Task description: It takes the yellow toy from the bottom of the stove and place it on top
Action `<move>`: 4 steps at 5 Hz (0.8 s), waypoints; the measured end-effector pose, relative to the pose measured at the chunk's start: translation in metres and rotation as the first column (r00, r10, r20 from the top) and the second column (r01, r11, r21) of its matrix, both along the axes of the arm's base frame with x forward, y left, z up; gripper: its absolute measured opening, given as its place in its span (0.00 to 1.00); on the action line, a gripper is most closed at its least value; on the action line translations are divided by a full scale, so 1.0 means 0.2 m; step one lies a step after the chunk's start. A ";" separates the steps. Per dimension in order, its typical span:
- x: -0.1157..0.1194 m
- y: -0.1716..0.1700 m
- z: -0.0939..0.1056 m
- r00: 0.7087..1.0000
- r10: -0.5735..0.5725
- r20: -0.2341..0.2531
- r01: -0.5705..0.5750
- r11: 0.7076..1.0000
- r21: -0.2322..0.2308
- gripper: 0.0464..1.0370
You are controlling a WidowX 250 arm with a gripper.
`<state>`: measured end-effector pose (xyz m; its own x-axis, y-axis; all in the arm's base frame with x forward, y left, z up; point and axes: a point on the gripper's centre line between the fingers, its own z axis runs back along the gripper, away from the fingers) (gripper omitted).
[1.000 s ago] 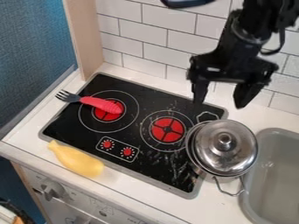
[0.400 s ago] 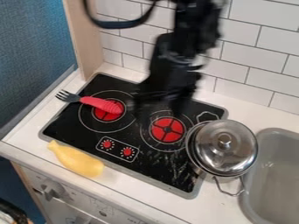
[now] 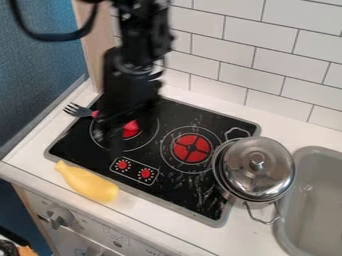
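My black gripper (image 3: 111, 131) hangs over the left burner of the black stove top (image 3: 167, 110), blurred against the dark surface. The yellow toy (image 3: 87, 183), shaped like a squash, lies on the white counter along the stove's front left edge, below the gripper in the view and apart from it. Its narrow end points to the upper left.
A fork (image 3: 79, 110) with a red handle lies at the left burner, partly behind the gripper. A lidded metal pot (image 3: 257, 167) stands on the right, beside a grey sink (image 3: 314, 200). Tiled wall (image 3: 260, 45) runs behind.
My arm and gripper have swung left and lower, from above the stove's back right corner to the left burner. The yellow toy, fork and pot have stayed where they were.
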<state>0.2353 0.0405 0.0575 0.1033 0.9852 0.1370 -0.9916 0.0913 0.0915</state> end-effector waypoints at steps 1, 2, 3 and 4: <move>-0.08 0.06 -0.02 0.997 0.080 0.016 -0.080 0.997 -0.006 0.96; -0.12 0.09 -0.06 0.993 0.115 0.021 -0.115 0.993 -0.010 0.96; -0.14 0.11 -0.09 0.994 0.101 0.034 -0.100 0.995 -0.009 0.96; -0.16 0.14 -0.12 0.992 0.122 0.037 -0.122 0.992 0.004 0.96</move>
<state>0.2031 0.0684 0.0330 -0.0231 0.9892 0.1449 -0.9980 -0.0313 0.0549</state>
